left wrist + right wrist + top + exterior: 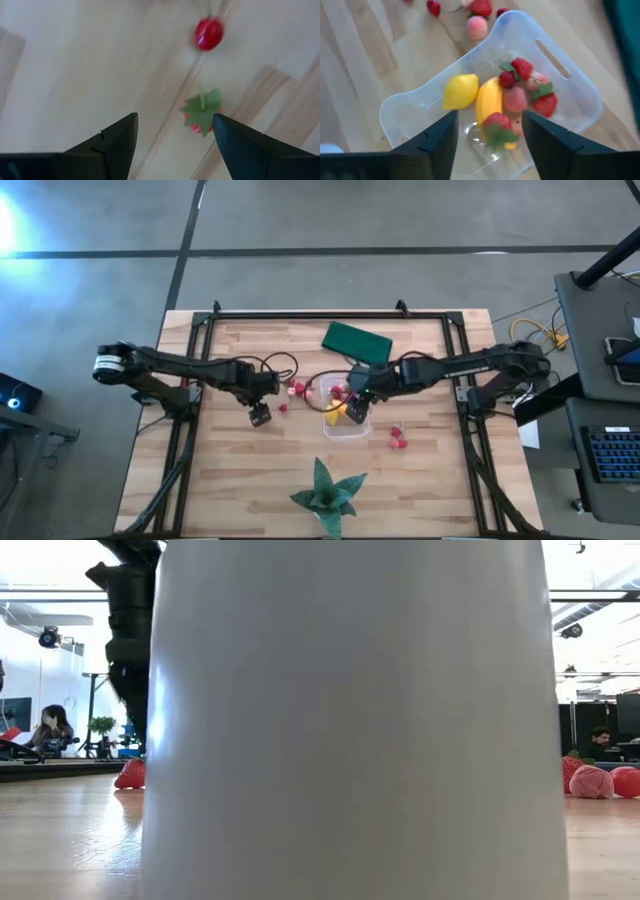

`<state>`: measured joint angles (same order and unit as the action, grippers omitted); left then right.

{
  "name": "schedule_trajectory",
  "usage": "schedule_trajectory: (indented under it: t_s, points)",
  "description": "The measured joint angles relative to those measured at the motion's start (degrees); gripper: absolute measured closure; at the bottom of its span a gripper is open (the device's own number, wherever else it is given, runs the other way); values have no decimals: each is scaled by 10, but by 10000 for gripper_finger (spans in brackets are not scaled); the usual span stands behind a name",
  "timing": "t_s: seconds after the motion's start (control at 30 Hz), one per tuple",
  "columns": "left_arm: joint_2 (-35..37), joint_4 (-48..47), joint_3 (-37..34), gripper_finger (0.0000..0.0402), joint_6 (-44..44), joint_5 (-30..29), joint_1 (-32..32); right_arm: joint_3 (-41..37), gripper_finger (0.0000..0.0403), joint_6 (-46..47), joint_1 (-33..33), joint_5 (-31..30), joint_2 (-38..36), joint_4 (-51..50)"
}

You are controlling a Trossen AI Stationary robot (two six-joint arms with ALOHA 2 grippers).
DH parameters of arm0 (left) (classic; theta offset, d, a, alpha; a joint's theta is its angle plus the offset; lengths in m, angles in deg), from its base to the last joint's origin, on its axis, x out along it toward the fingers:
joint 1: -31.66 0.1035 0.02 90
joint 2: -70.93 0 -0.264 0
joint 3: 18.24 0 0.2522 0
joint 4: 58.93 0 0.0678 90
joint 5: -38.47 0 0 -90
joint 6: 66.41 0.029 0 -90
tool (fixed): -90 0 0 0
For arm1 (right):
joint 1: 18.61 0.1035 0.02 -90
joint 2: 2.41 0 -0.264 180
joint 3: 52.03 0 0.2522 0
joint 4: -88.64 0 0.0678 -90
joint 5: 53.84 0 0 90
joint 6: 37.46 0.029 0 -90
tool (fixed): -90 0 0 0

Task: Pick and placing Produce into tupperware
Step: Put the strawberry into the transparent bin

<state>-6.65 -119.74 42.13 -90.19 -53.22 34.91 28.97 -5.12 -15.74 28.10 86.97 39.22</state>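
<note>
The clear tupperware (345, 423) stands mid-table. In the right wrist view it (560, 65) holds a yellow lemon (460, 91), a banana (489, 100) and several red and pink berries; one strawberry (496, 126) lies on the banana. My right gripper (489, 137) hovers open just above the tub (357, 412). My left gripper (260, 416) is open to the tub's left, above a leafy strawberry (200, 116), with a red cherry (208, 33) farther ahead. Loose berries lie left (298, 388) and right (399, 440) of the tub.
A flat dark green rectangle (356, 342) lies behind the tub. A green star-shaped leafy object (325, 490) stands near the table's near edge. In the low view a wide white body (350, 720) blocks most of the table; a strawberry (130, 773) and pink pieces (592, 781) show beside it.
</note>
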Motion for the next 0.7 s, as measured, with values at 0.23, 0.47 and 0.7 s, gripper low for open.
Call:
schedule_trajectory:
  t_s: [0.23, 0.47, 0.7]
  points:
    - [3, 2, -25, 159, -45, 3, -35, 12, 122, -34, -3, 5, 12, -1]
    - [6, 14, -26, 159, -76, -8, -67, 0, 83, -21, -3, -51, -20, -28]
    - [-5, 87, -39, 159, -89, -47, -72, -10, 68, 17, -3, -108, -57, -59]
